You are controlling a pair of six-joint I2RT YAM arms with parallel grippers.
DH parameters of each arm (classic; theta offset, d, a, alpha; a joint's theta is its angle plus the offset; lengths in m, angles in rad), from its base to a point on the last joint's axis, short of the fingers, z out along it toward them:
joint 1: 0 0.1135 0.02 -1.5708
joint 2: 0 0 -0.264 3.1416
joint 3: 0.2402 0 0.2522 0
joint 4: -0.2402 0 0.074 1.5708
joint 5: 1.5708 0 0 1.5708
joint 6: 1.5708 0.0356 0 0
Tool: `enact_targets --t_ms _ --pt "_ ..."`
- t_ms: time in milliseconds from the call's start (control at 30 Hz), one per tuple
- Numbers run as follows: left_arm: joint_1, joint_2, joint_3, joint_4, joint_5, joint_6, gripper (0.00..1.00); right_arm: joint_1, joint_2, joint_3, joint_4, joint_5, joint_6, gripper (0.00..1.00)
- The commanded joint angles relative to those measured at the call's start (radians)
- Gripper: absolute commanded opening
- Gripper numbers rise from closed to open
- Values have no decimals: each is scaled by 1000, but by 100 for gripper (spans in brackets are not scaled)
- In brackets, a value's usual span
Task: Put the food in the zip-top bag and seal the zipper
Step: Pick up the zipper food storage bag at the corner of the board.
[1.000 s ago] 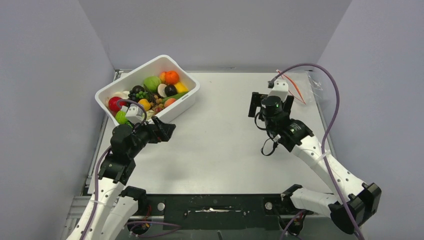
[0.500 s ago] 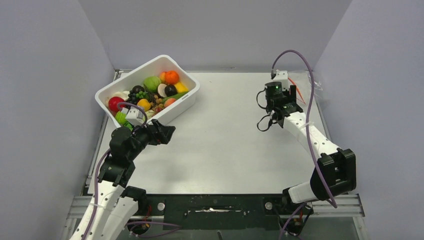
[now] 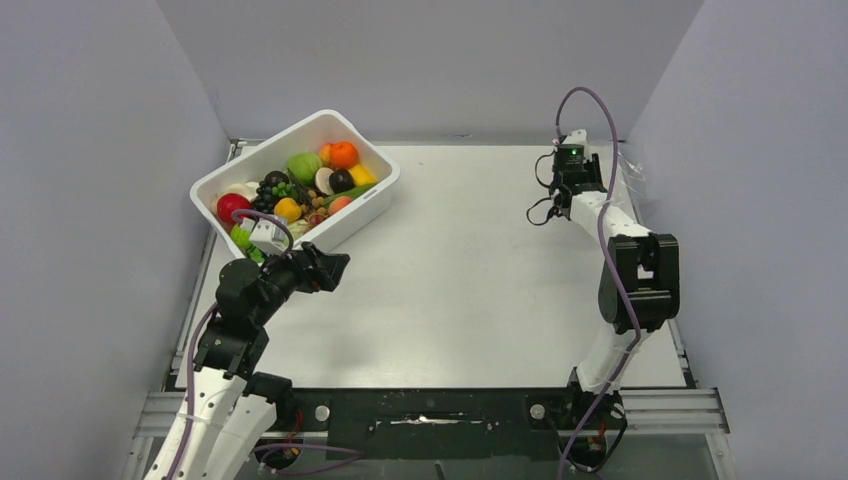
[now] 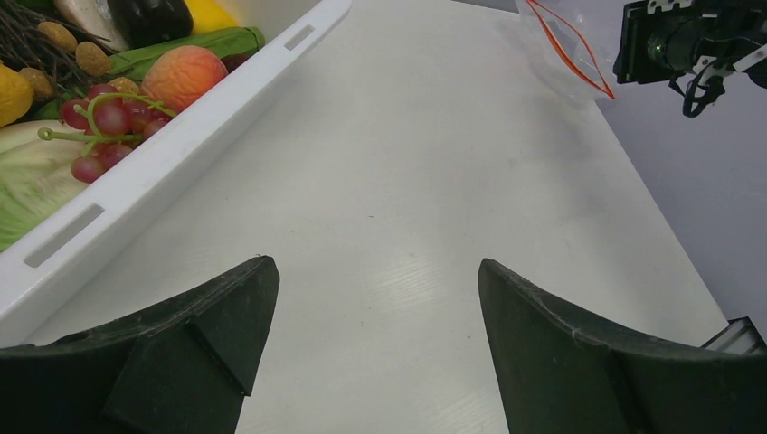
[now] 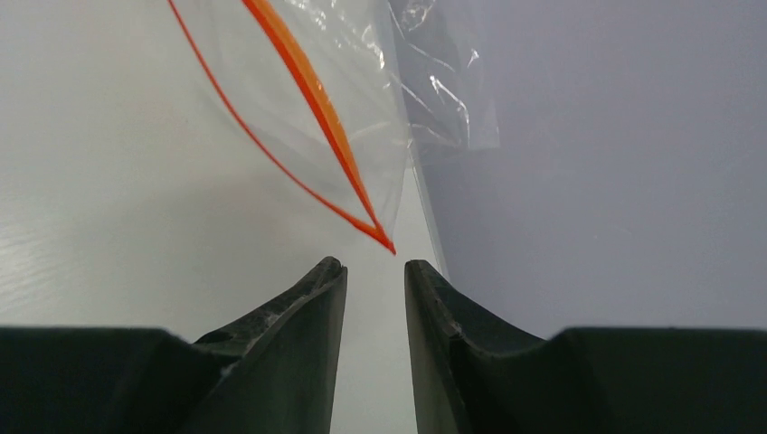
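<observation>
The clear zip-top bag [image 5: 348,90] lies at the table's far right corner, against the wall. Its red-orange zipper [image 5: 312,90] is parted into two strips that meet at a corner just ahead of my right gripper [image 5: 374,264]. That gripper's jaws stand a narrow gap apart with nothing between them. The food [image 3: 300,185], toy fruit and vegetables, fills a white bin [image 3: 362,203] at the far left. My left gripper [image 4: 376,262] hovers wide open over bare table just right of the bin, holding nothing. The left wrist view also shows the bag [image 4: 563,50].
The bin's long side wall [image 4: 172,154] runs close along the left gripper's left finger, with grapes [image 4: 104,113] and a peach [image 4: 181,77] just inside. The right wall [image 5: 615,163] stands immediately beside the bag. The right arm [image 3: 635,270] stretches along the table's right edge.
The right arm has reached out to the far right corner, up to the bag, and its jaws have narrowed from wide open. The left arm has barely moved.
</observation>
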State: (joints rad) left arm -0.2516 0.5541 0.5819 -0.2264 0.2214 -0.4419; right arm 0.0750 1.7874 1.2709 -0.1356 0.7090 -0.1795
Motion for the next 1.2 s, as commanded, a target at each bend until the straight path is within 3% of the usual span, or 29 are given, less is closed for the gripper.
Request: enact_targets --t_ms 0,267,433,933,1033,1167 --pt "6 -10 7 64 22 15 81 -53 67 131 109 -24 -84 33" --pt "5 -13 5 67 16 14 81 -160 150 263 43 -319 19 39" --pt "5 -2 6 67 28 14 81 -163 171 272 68 -400 1 46" --pt "6 -6 3 74 36 15 81 -165 271 321 68 -352 -49 48" --pt "7 -8 2 75 35 15 81 -161 284 326 75 -299 -72 45" --pt "6 -9 3 75 35 15 81 -146 284 314 109 -233 -133 33"
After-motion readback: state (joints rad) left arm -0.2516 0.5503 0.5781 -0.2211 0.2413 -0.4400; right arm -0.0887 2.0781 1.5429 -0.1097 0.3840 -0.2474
